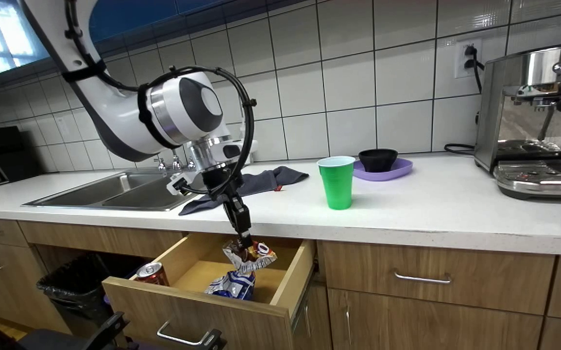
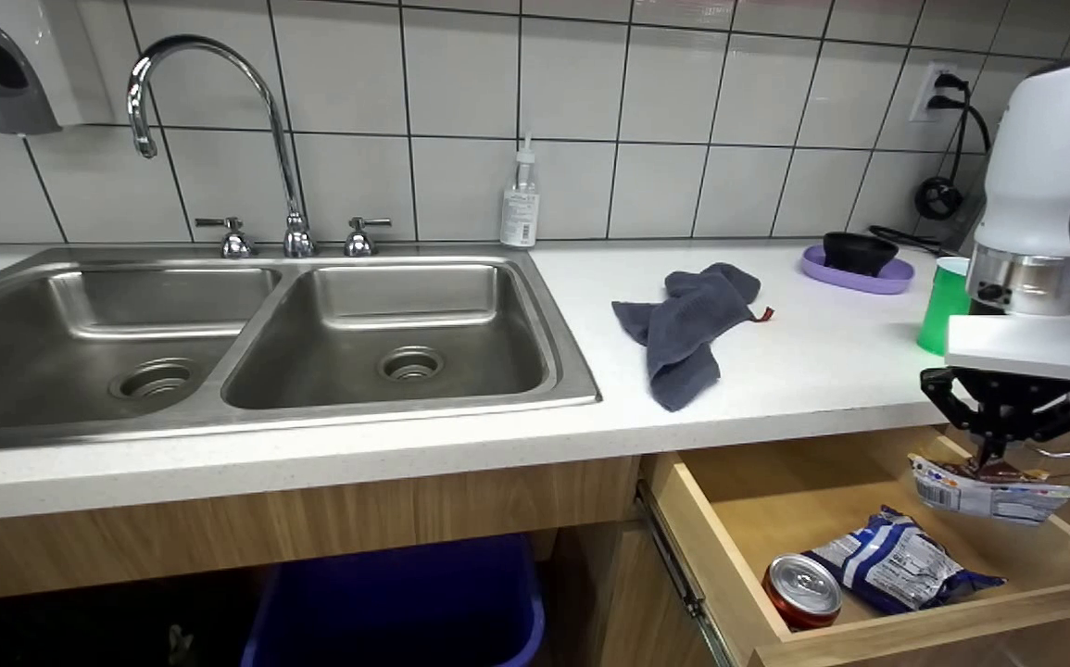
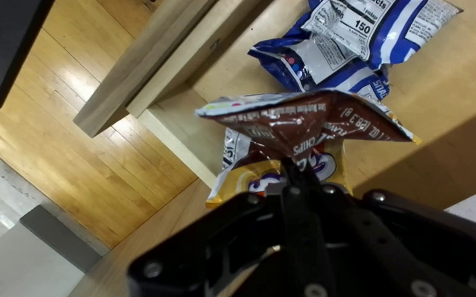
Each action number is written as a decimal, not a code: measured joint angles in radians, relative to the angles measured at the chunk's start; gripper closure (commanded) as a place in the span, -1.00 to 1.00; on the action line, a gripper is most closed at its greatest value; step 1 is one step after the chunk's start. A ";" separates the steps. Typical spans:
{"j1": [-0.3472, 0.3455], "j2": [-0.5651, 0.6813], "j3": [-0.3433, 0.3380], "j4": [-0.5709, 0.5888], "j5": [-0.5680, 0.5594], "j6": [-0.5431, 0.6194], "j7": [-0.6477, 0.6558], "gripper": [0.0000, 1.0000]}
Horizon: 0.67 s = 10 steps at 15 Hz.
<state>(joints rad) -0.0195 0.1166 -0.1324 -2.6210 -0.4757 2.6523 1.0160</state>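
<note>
Ext. views share drawer (image 1: 212,311) (wrist cam close above).

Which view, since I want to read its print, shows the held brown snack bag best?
The wrist view: the brown snack bag looms large there, and "CHIPS" is legible. Both exterior views show it smaller, pinched in the hand over the open drawer, small print unreadable.

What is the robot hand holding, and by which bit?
The hand holds a brown and yellow chip bag, pinched near the middle of its printed front.
</note>
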 measured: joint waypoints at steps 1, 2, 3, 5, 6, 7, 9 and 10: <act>0.000 0.015 -0.006 0.004 -0.002 0.011 0.006 1.00; 0.001 0.030 -0.013 0.009 -0.003 0.018 0.008 1.00; 0.002 0.043 -0.019 0.014 -0.003 0.023 0.009 1.00; 0.007 0.066 -0.035 0.027 -0.003 0.029 0.009 0.46; 0.011 0.076 -0.042 0.033 -0.003 0.029 0.009 0.36; 0.015 0.085 -0.049 0.040 -0.003 0.030 0.009 0.20; 0.023 0.099 -0.062 0.054 -0.003 0.031 0.009 -0.10; 0.027 0.104 -0.067 0.060 -0.003 0.031 0.009 -0.23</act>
<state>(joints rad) 0.0074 0.2210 -0.1997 -2.5613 -0.4783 2.6834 1.0253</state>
